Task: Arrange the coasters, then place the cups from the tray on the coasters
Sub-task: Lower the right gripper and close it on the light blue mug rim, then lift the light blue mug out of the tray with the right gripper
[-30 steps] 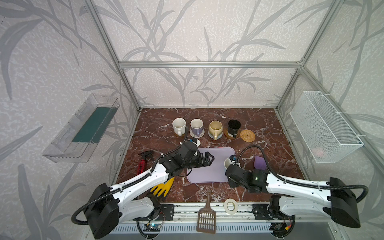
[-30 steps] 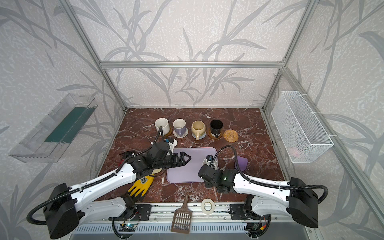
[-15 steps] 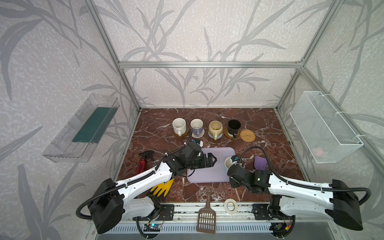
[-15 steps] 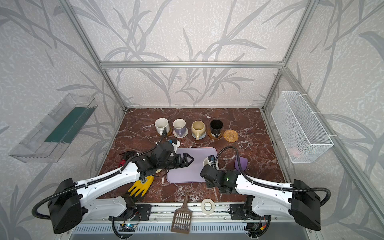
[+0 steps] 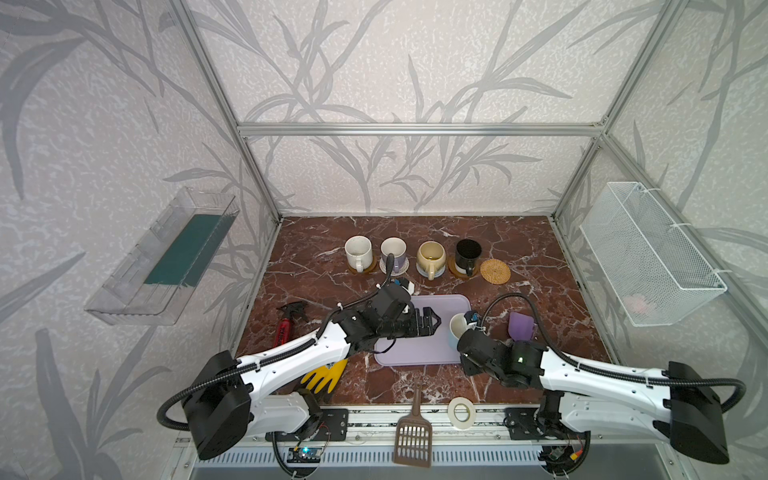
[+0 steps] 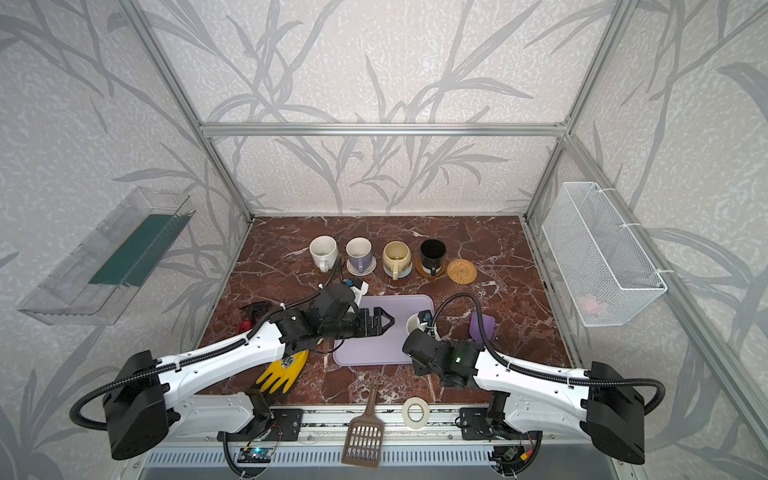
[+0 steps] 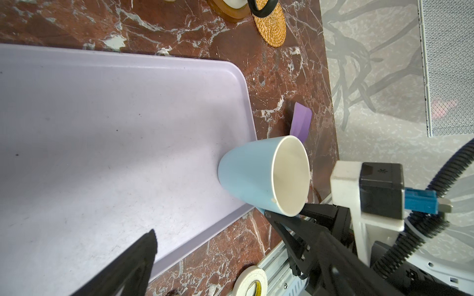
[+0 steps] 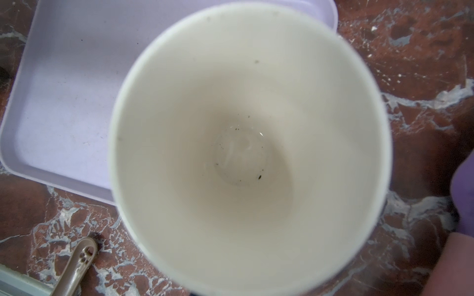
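The light blue cup [image 5: 457, 330] [image 7: 246, 174] leans at the right edge of the lavender tray [image 5: 415, 353] [image 7: 102, 128]. My right gripper [image 5: 464, 337] is shut on it from the near side. The cup's white inside [image 8: 243, 128] fills the right wrist view and hides the jaws. My left gripper [image 5: 434, 322] [image 7: 210, 225] hangs open over the tray, just left of the cup. At the back the off-white cup [image 5: 358, 251], lavender cup [image 5: 394, 253], beige-yellow cup [image 5: 431, 255] and black cup [image 5: 468, 253] each stand on coasters. The tan rattan coaster [image 5: 495, 271] [image 7: 272, 25] lies bare.
A purple scoop [image 5: 521, 326] lies right of the tray. A red spray bottle [image 5: 284, 328] and a yellow glove [image 5: 324, 376] lie to the left. A brown slotted scoop [image 5: 413, 436] and a white tape roll [image 5: 461, 412] sit at the front rail. A wire basket [image 5: 648, 253] hangs on the right wall.
My right gripper has shut on the light blue cup. My left gripper has drifted slightly to the right over the tray, still open.
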Controlling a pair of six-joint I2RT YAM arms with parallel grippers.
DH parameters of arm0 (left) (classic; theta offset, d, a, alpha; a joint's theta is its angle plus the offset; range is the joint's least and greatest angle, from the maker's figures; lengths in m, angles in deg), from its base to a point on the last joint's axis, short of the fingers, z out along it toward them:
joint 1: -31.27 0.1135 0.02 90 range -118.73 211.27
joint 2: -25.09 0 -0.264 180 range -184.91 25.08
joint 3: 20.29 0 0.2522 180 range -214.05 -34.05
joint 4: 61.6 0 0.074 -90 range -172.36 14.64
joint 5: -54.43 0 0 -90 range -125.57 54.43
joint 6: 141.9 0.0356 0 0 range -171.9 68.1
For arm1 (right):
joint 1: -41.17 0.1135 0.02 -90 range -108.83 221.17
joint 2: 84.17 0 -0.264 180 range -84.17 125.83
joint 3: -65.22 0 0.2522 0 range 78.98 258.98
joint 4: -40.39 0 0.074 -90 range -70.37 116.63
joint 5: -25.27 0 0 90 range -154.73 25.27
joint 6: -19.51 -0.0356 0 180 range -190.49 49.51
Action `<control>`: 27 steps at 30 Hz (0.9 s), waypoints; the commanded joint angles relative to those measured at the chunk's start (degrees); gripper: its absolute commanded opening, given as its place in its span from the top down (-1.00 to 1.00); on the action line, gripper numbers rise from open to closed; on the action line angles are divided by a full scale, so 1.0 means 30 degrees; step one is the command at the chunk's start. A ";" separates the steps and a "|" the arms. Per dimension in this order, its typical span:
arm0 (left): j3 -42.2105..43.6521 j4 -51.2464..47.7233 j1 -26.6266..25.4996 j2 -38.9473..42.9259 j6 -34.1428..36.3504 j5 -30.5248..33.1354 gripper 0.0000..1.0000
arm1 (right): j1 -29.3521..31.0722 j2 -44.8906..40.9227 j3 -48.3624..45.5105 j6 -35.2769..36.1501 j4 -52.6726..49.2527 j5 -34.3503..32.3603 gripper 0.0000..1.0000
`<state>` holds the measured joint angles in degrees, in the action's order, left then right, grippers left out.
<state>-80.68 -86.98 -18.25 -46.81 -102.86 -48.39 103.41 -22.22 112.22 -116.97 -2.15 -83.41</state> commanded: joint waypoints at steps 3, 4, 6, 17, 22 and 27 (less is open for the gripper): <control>-0.0408 0.0050 -0.0084 0.0060 0.0185 0.0429 -0.99 | -0.0037 -0.0437 0.0112 0.0216 -0.0004 -0.0134 0.88; -0.0412 0.0052 -0.0080 0.0089 0.0184 0.0413 -0.99 | -0.0049 -0.0459 0.0183 0.0250 -0.0046 -0.0080 0.89; -0.0411 0.0075 -0.0077 0.0121 0.0188 0.0399 -0.99 | -0.0033 -0.0480 0.0331 0.0349 -0.0152 0.0008 0.90; -0.0276 0.0082 -0.0078 0.0573 0.0207 0.0517 -0.99 | -0.0033 -0.0539 0.1364 0.0925 -0.0632 -0.0011 1.00; -0.0166 0.0084 -0.0076 0.0872 0.0171 0.0730 -0.99 | -0.0049 -0.0787 0.1631 0.1244 -0.0588 -0.0042 1.00; -0.0132 0.0069 -0.0077 0.1140 0.0158 0.0880 -0.99 | -0.0029 -0.0905 0.2001 0.1576 -0.0746 -0.0219 1.00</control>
<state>-80.68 -86.93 -18.25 -44.78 -102.88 -47.15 103.41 -23.18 114.93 -113.49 -5.38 -81.94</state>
